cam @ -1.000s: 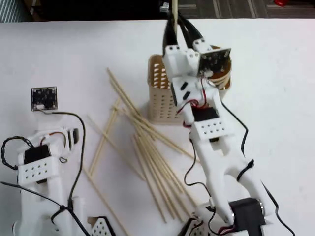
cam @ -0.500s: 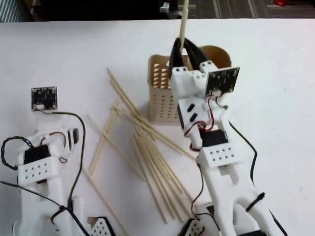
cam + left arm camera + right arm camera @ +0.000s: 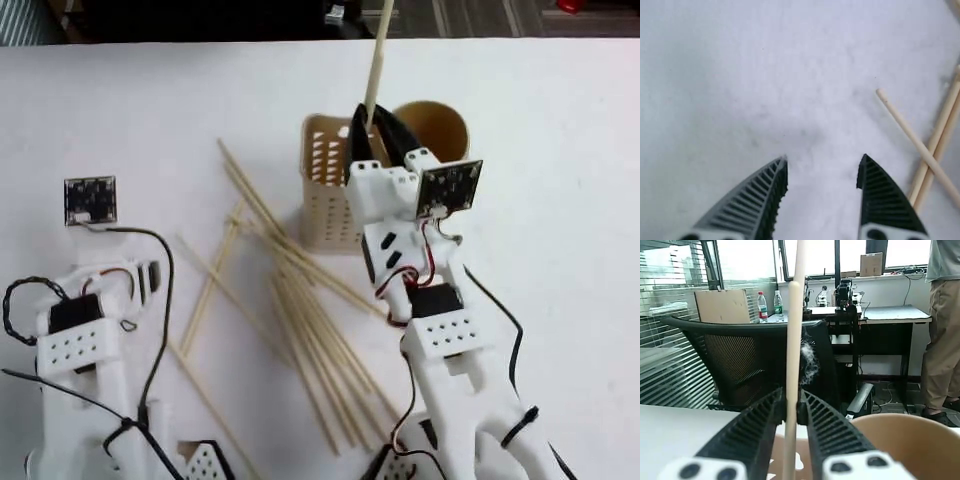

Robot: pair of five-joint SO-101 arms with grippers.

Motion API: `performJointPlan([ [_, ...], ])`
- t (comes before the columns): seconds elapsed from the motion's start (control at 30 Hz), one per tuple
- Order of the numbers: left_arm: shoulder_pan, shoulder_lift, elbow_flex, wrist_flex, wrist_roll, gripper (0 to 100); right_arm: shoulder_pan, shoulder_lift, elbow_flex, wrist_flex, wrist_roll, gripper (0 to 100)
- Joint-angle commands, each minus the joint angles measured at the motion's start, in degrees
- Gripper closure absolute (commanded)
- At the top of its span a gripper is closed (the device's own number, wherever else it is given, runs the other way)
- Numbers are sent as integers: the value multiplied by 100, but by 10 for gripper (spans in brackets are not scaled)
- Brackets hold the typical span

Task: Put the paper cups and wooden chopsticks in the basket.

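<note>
The right jaws are closed on two chopsticks (image 3: 377,55) (image 3: 792,340), holding them nearly upright above the basket (image 3: 325,190), which stands on the surface (image 3: 150,110). A cup (image 3: 432,125) (image 3: 900,440) stands close against the basket; whether it sits inside cannot be told. Loose chopsticks (image 3: 310,300) (image 3: 935,145) lie fanned across the surface just beside the basket. The left jaws are spread apart and empty, low over bare surface near a few chopstick ends.

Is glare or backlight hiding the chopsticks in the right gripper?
Right wrist view: windows glare behind, but the chopsticks show pale against the dark chair, clamped in the right gripper. High view: table evenly lit, no glare on the basket.
</note>
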Motion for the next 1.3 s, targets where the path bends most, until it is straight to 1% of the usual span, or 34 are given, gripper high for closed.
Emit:
performJointPlan([
  [0.0, -4, -92, -26, -114, 53, 771, -13, 22, 35, 391, -26, 971],
  [0.13, -4, -92, -26, -114, 53, 771, -233, 13, 35, 884, -44, 894],
  [0.2, -4, -92, -26, -114, 53, 771, -286, -31, 35, 1007, -44, 872],
  [0.53, -4, -92, -26, -114, 53, 771, -295, -136, 18, 998, 0, 872],
  [0.7, -4, -92, -26, -114, 44, 771, -286, -1200, -123, 1156, 9, 872],
  [0.8, -4, -92, -26, -114, 44, 771, -286, -1859, -510, 2062, 9, 872],
  [0.97, -4, -92, -26, -114, 44, 771, -505, -2510, -1371, 4356, 9, 872],
  [1.07, -4, -92, -26, -114, 44, 771, -901, -2563, -1908, 5789, 18, 872],
  [1.17, -4, -92, -26, -114, 44, 771, -1358, -2563, -2198, 6853, 79, 872],
  [1.27, -4, -92, -26, -114, 44, 771, -1815, -2554, -2215, 7618, 624, 872],
])
